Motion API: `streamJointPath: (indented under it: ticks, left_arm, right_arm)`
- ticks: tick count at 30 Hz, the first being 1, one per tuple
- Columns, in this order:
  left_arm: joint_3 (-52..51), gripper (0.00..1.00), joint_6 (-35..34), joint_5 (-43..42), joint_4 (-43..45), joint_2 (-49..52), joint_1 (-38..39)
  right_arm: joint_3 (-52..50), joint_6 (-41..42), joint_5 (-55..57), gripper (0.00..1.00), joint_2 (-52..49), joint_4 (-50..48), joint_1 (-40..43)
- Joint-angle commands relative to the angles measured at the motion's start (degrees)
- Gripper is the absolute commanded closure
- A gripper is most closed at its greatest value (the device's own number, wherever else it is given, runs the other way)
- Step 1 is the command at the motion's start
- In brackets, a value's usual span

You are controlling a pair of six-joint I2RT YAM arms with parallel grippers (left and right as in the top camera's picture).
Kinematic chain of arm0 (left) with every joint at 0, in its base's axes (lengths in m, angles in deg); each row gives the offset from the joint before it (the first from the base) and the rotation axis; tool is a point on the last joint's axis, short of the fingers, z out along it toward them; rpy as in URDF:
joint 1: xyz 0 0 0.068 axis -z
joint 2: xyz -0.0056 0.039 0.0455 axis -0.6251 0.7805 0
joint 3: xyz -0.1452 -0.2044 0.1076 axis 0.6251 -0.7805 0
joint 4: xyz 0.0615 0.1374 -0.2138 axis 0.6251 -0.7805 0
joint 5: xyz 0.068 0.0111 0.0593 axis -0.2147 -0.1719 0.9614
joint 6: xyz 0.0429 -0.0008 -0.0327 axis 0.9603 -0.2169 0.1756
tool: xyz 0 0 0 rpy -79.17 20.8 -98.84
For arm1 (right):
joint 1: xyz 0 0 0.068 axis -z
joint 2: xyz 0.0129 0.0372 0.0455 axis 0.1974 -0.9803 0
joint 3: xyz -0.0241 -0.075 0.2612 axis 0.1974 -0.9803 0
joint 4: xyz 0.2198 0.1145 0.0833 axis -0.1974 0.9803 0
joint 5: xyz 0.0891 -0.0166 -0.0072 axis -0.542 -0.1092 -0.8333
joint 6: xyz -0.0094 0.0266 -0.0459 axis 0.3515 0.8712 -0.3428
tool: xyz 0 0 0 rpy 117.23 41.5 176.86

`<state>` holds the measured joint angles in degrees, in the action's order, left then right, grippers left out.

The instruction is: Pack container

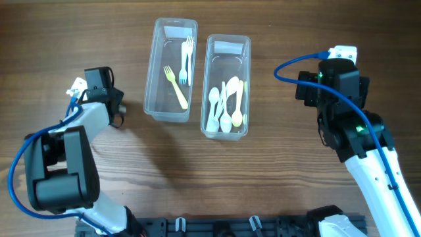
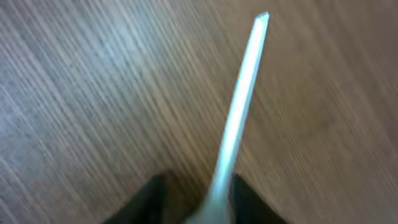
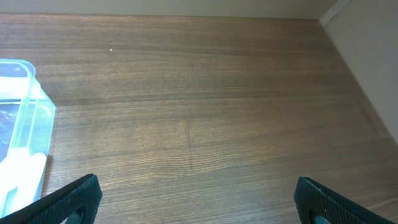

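Two clear plastic containers stand side by side at the back of the table. The left container (image 1: 152,79) holds a yellow fork (image 1: 176,85) and white forks (image 1: 186,59). The right container (image 1: 248,79) holds several white spoons (image 1: 223,105); its corner also shows in the right wrist view (image 3: 37,118). My left gripper (image 1: 117,105) is low over the table, left of the containers. In the left wrist view it (image 2: 196,180) is closing on a white plastic utensil (image 2: 239,106), whose handle points away; its head is hidden. My right gripper (image 3: 199,186) is wide open and empty, right of the containers.
The wooden table (image 1: 276,164) is bare around both arms. A blue cable (image 1: 289,66) loops beside the right arm. A black rail (image 1: 230,227) runs along the front edge.
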<state>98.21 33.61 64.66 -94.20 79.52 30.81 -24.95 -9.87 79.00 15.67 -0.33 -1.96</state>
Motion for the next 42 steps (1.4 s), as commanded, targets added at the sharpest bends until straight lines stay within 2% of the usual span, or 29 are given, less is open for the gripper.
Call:
streamJointPath:
  ticks: [1,3,5,10,13,16,20,23,25,27,33,34,36,38,40,41,42]
  left_arm:
    - [-0.76,0.75,-0.59,0.52,-2.08,2.19,-0.28]
    - [-0.76,0.91,-0.59,0.55,-3.32,2.19,-0.28]
    - [-0.72,0.96,-0.57,0.55,-3.8,2.08,-0.28]
    - [1.57,0.96,-0.31,0.68,-8.31,-2.45,-1.01]
    - [3.63,0.96,3.17,0.02,-13.44,-10.71,-1.77]
    - [3.74,0.96,11.96,-5.18,-13.92,-19.45,-1.77]
    - [3.74,0.96,24.33,-21.64,-13.35,-29.31,-1.42]
    - [3.74,0.96,41.64,-41.31,-10.82,-32.35,0.59]
    - [3.72,0.96,52.68,-48.17,-11.19,-31.95,2.99]
    - [3.72,0.96,56.41,-48.59,-11.78,-30.69,5.7]
    - [3.72,0.96,56.48,-48.54,-10.43,-23.85,9.29]
    - [3.72,0.91,56.46,-48.39,-10.19,-22.69,9.27]
    - [3.72,0.71,56.39,-48.39,-9.35,-21.31,9.27]
    - [3.72,0.41,56.19,-48.43,-8.2,-21.14,9.27]
    - [3.74,0.17,54.55,-48.39,-6.16,-21.4,9.25]
    - [3.78,0.13,53.16,-48.41,-4.7,-21.55,9.07]
    - [3.82,0.04,51.8,-48.41,-3.41,-21.92,8.76]
  right_arm:
    - [0.81,-0.28,1.18,0.0,-0.28,-0.15,0.04]
    - [0.81,-0.26,1.18,0.0,-0.28,-0.15,0.04]
    - [0.81,-0.26,1.18,0.0,-0.28,-0.15,0.04]
    - [0.81,-0.31,1.18,0.0,-0.28,-0.15,0.04]
    - [0.81,-0.28,1.18,0.0,-0.28,-0.15,0.04]
    - [0.81,-0.28,1.18,0.0,-0.28,-0.15,0.04]
    - [0.81,-0.28,1.18,0.0,-0.28,-0.15,0.04]
    - [0.81,-0.28,1.16,0.0,-0.28,-0.15,0.04]
    - [0.81,-0.28,1.18,0.0,-0.28,-0.15,0.04]
    - [0.81,-0.28,1.18,0.0,-0.28,-0.15,0.04]
    - [0.81,-0.28,1.18,0.0,-0.28,-0.15,0.04]
    - [0.81,-0.31,1.18,0.0,-0.28,-0.15,0.04]
    - [0.81,-0.28,1.18,0.0,-0.28,-0.15,0.04]
    - [0.81,-0.31,1.18,0.0,-0.28,-0.15,0.04]
    - [0.81,-0.28,1.18,0.0,-0.28,-0.15,0.04]
    - [0.81,-0.28,1.18,0.0,-0.28,-0.15,0.04]
    - [0.81,-0.28,1.18,0.0,-0.28,-0.15,0.04]
